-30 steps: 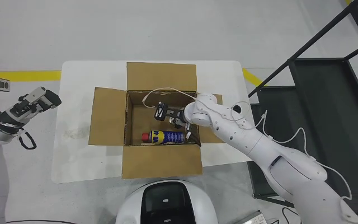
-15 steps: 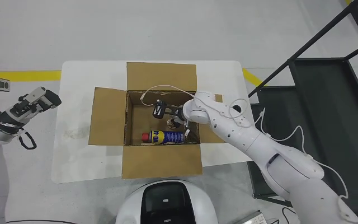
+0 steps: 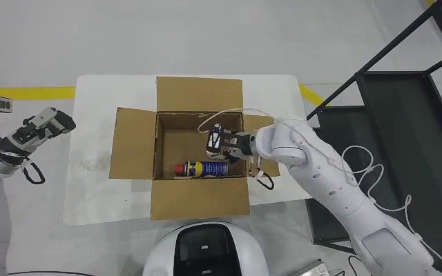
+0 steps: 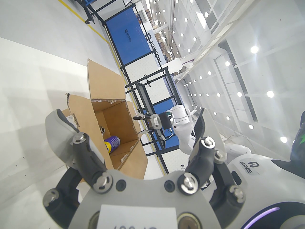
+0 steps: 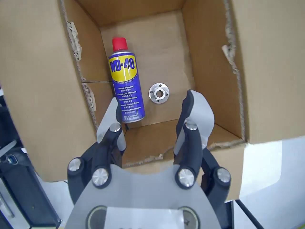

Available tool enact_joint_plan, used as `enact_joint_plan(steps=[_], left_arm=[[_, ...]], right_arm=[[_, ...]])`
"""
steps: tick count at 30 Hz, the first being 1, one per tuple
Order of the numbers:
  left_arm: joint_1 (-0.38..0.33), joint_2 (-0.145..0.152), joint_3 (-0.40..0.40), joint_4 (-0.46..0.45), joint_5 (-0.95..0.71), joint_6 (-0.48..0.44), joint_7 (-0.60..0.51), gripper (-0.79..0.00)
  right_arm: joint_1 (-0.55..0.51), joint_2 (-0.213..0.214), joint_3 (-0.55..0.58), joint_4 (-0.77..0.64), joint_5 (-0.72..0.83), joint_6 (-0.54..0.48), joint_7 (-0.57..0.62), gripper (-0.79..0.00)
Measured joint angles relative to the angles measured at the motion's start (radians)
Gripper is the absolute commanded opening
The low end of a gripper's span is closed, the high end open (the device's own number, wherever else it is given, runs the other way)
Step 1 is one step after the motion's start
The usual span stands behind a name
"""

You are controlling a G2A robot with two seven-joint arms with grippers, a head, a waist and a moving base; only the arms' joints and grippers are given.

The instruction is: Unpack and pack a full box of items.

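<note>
Right tool (image 3: 219,138) rightward; box (image 3: 135,145): can (image 5: 126,82), flange (image 5: 159,93).

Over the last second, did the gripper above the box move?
Yes. The right gripper drew back toward the box wall on its arm's side.

Table (image 3: 93,172): white, rectangular, rounded corners. Carries one cardboard box (image 3: 132,153), open, at the middle of the tabletop. All four flaps are folded outward; the far and near ones reach almost to the far and near edges.
</note>
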Motion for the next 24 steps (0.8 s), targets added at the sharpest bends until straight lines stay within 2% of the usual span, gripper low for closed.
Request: enact_joint_plan(steps=[5,10,12,13,16,20,24], left_arm=[[0.000,0.000,0.000,0.000,0.000,0.000,0.000,0.000],[0.000,0.000,0.000,0.000,0.000,0.000,0.000,0.000],[0.000,0.000,0.000,0.000,0.000,0.000,0.000,0.000],[0.000,0.000,0.000,0.000,0.000,0.000,0.000,0.000],[0.000,0.000,0.000,0.000,0.000,0.000,0.000,0.000],[0.000,0.000,0.000,0.000,0.000,0.000,0.000,0.000],[0.000,0.000,0.000,0.000,0.000,0.000,0.000,0.000]], right_arm=[[-0.127,0.045,0.235,-0.038,0.076,-0.014,-0.025,-0.225],[-0.221,0.076,0.443,0.038,0.135,-0.023,-0.053,-0.194],[-0.244,0.086,0.505,0.080,0.145,-0.030,-0.062,-0.154],[-0.251,0.089,0.526,0.099,0.150,-0.035,-0.065,-0.145],[-0.265,0.099,0.576,0.162,0.156,-0.044,-0.068,-0.015],[-0.257,0.107,0.598,0.261,0.139,-0.040,-0.068,0.000],[-0.233,0.110,0.566,0.350,0.108,-0.041,-0.071,0.000]])
